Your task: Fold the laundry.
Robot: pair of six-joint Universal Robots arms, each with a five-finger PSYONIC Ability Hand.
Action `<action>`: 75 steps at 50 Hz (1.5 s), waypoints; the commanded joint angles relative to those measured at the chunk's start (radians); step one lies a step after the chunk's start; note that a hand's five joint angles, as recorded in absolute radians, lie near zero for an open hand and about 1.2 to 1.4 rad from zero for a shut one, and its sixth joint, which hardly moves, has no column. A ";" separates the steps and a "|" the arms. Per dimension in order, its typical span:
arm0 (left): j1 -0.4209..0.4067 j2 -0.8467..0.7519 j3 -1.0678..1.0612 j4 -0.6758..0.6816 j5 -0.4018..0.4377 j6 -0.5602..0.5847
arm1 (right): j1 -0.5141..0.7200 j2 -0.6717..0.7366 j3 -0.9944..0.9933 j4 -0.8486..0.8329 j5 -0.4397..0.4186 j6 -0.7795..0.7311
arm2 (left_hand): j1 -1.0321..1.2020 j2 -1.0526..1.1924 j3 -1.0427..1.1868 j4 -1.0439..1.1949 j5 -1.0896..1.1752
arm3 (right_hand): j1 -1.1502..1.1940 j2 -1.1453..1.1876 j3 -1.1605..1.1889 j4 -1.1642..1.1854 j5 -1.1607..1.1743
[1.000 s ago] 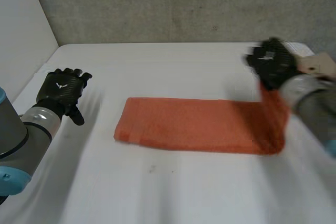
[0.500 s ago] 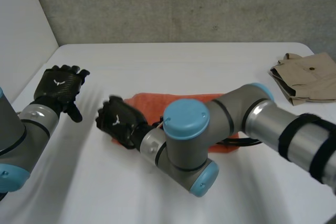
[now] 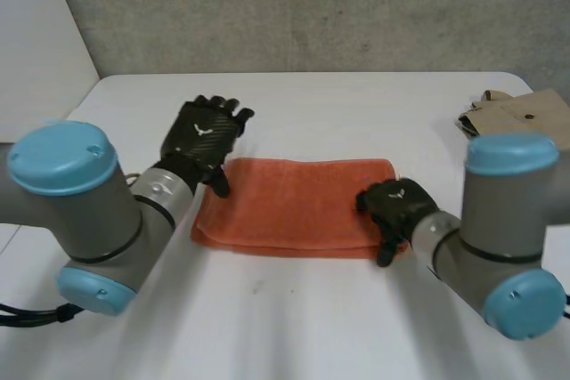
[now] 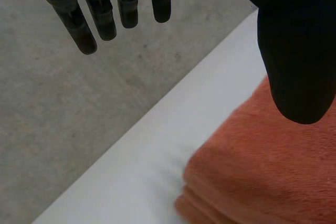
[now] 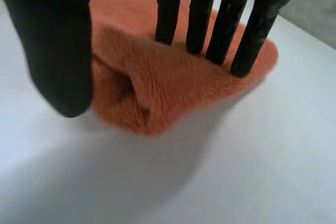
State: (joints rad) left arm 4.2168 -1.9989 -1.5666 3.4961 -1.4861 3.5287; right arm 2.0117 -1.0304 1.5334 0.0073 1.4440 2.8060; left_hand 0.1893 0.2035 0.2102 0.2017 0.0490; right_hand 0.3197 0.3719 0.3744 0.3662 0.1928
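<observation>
- White table (image 3: 294, 327) spans the scene, with a grey concrete wall (image 3: 312, 6) along its far side.
- Grey left arm (image 3: 80, 211) with light-blue caps reaches in from the near left. The matching right arm (image 3: 499, 238) reaches in from the near right.
- Orange towel (image 3: 294, 206) lies folded into a long strip at the middle of the table, its length running left to right. Stacked layers show at its left end.
- Tan cloth (image 3: 517, 117) lies folded at the far right edge of the table, well apart from the towel.
- Black left hand (image 3: 203, 135) is at the towel's far left corner. Its fingers (image 4: 100, 14) are straight and spread away from the thumb, with nothing in them. The thumb is above the towel's corner; it does not touch the cloth.
- Black right hand (image 3: 396, 205) is at the towel's near right corner. Its straight fingers (image 5: 199, 14) rest on top of the cloth, which bulges up there. The thumb stands apart at the side, so nothing is pinched.
</observation>
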 commanded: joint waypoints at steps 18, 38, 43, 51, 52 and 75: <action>0.109 0.129 -0.076 -0.011 -0.003 -0.028 | 0.330 0.130 -0.379 -0.116 -0.003 -0.431 | 0.015 0.001 -0.006 0.003 -0.019 | 1.077 1.024 1.022 1.030 1.029; 0.117 0.094 0.062 -0.028 -0.046 -0.160 | 0.253 0.078 -0.489 0.003 -0.067 0.232 | 0.024 0.010 0.003 0.012 -0.010 | -0.145 -0.197 -0.200 -0.192 -0.193; 0.022 0.009 0.125 -0.110 -0.040 -0.201 | 0.205 0.078 -0.489 0.059 -0.068 0.303 | 0.027 0.013 0.006 0.015 -0.007 | -0.145 -0.197 -0.200 -0.192 -0.193; -0.038 -0.087 0.132 -0.244 -0.059 -0.231 | 0.171 0.295 -0.639 0.216 -0.071 0.268 | 0.036 0.022 0.015 0.024 0.002 | -0.145 -0.197 -0.200 -0.192 -0.193; -0.038 -0.093 0.129 -0.255 -0.065 -0.232 | 0.171 0.315 -0.651 0.230 -0.074 0.267 | 0.036 0.022 0.015 0.024 0.002 | -0.145 -0.197 -0.200 -0.192 -0.193; -0.003 -0.035 0.129 -0.327 -0.144 -0.220 | 0.157 0.218 -0.615 0.266 -0.053 0.144 | 0.030 0.016 0.009 0.018 -0.004 | -0.145 -0.197 -0.200 -0.192 -0.193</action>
State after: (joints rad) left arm 4.2095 -2.1635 -1.4355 3.1548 -1.6350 3.3131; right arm 2.1784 -0.6565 0.8213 0.3251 1.3921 2.9170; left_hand 0.1922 0.2036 0.2103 0.2017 0.0491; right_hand 0.1729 0.2153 0.2122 0.2294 0.0654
